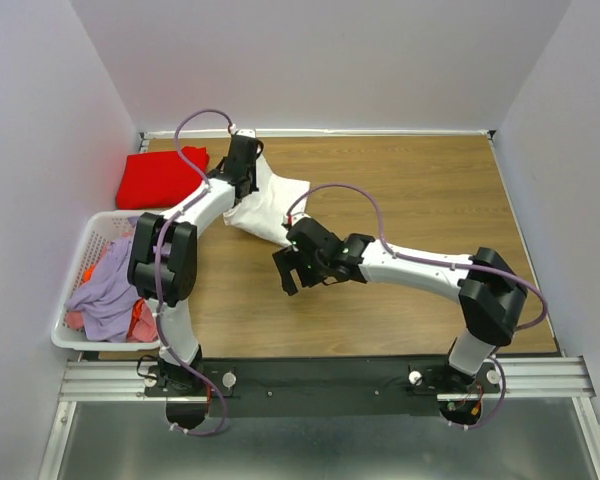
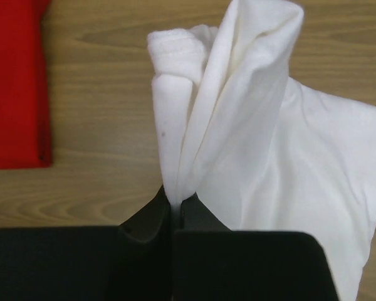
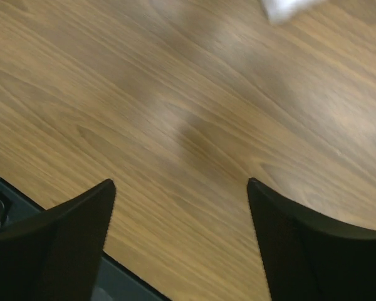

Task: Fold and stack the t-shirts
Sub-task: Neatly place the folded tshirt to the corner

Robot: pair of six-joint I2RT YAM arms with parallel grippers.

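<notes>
Folded t-shirt (image 1: 160,178) lies behind the basket (image 1: 72,285), bunched t-shirt (image 1: 275,200) to its right.

Plain pale walls (image 1: 330,60) enclose a wood-grain worktop (image 1: 410,190) (evenly lit), with a metal rail (image 1: 330,378) along its near edge.

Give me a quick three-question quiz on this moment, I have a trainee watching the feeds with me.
1. Fill in: the red t-shirt lies at the table's far ___ corner.
2. The left gripper is shut on: A nothing; B the white t-shirt; C the red t-shirt.
3. True or false: the right gripper is open over bare wood and holds nothing.

Key: 1 left; 2 B; 3 true.
</notes>
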